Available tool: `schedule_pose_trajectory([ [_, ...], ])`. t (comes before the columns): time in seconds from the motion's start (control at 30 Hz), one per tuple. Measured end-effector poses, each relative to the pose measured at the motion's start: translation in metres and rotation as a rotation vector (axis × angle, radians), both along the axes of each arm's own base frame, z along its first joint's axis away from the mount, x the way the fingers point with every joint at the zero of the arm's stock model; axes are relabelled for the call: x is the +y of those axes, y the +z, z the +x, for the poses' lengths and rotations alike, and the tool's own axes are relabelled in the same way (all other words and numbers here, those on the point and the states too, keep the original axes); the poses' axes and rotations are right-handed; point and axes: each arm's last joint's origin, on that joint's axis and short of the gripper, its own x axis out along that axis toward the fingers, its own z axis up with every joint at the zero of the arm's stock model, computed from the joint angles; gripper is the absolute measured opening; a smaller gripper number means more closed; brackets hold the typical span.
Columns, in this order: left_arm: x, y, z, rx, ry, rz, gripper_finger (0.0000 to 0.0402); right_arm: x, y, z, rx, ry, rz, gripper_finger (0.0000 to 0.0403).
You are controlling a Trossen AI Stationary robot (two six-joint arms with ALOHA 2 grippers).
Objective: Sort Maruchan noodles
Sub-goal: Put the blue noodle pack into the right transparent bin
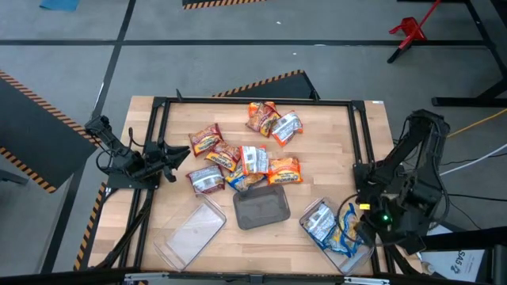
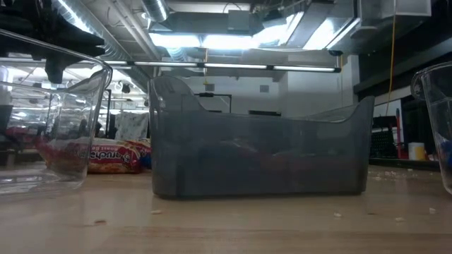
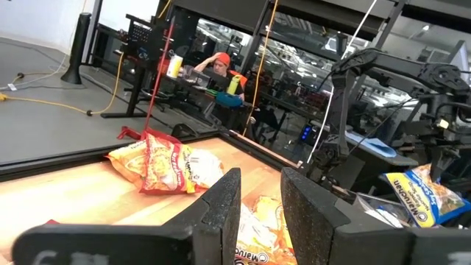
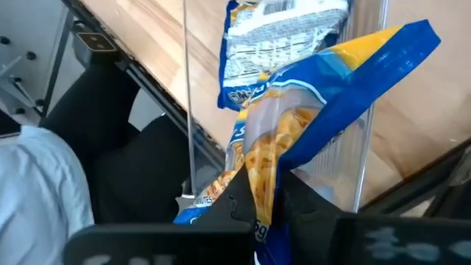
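Fingers of the right gripper (image 4: 266,213) are pinching a blue-and-yellow noodle packet (image 4: 324,110) over the clear tray (image 1: 342,237) at the table's right front. "Maruchan" is reading on a packet (image 3: 423,195). Left gripper (image 1: 176,156), half open and empty, is waiting beside the loose packets (image 1: 238,162).

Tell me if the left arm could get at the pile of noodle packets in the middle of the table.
Probably yes. The left pincer sits open at the table's left edge, and bare wood separates it from the nearest packets; nothing blocks the way.
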Motion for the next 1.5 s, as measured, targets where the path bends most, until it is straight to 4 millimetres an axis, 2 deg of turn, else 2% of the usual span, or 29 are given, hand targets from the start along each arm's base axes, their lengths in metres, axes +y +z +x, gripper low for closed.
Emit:
schedule_pose_trajectory([
  [0.3, 0.0, 0.0, 0.0, 0.0, 0.0, 0.0, 0.0092, 0.023, -0.014, 0.005, -0.057, -0.054, -0.037, 0.0001],
  [0.7, 0.0, 0.0, 0.0, 0.001, 0.0, 0.001, 0.0092, 0.037, -0.033, 0.011, -0.011, -0.111, -0.085, 0.0003],
  [0.97, 0.0, 0.0, 0.0, 0.001, 0.0, 0.002, 0.0092, 0.044, -0.041, 0.009, 0.136, -0.069, -0.07, 0.0042],
  [1.3, 0.0, 0.0, 0.0, 0.002, 0.0, 0.002, 0.0092, 0.047, -0.042, 0.004, 0.341, -0.009, 0.007, 0.0132],
  [1.5, 0.0, 0.0, 0.0, 0.004, 0.001, 0.006, 0.0092, 0.05, -0.022, 0.005, 0.322, 0.0, 0.056, 0.0146],
])
